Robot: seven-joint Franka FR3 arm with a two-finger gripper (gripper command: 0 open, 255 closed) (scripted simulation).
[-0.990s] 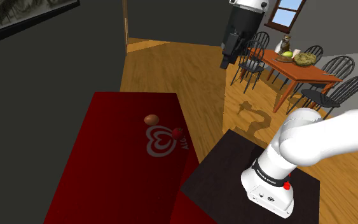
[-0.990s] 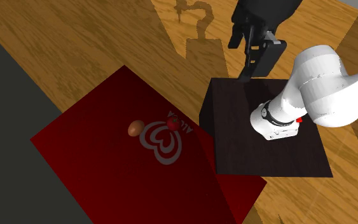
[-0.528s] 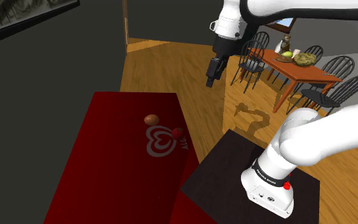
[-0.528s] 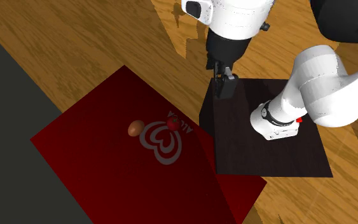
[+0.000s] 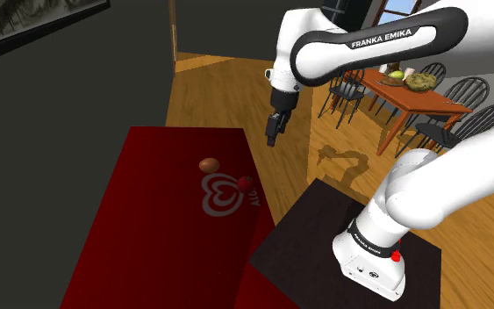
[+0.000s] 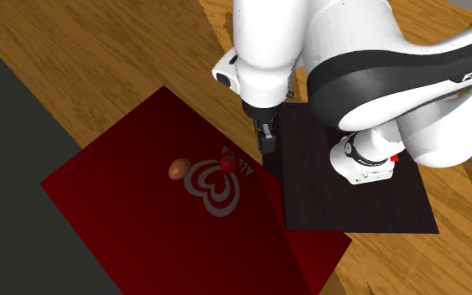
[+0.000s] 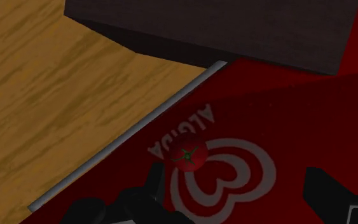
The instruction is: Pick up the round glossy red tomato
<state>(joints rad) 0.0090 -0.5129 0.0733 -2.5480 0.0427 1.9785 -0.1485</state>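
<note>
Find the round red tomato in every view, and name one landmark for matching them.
Shoulder view: round red tomato mid-frame, at the white heart logo's right edge.
Second exterior view: tomato centre, at the logo's upper edge.
Wrist view: tomato between logo and white lettering.
Shared landmark: the white heart logo.

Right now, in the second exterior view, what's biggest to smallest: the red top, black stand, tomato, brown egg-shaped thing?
1. red top
2. black stand
3. brown egg-shaped thing
4. tomato
</note>
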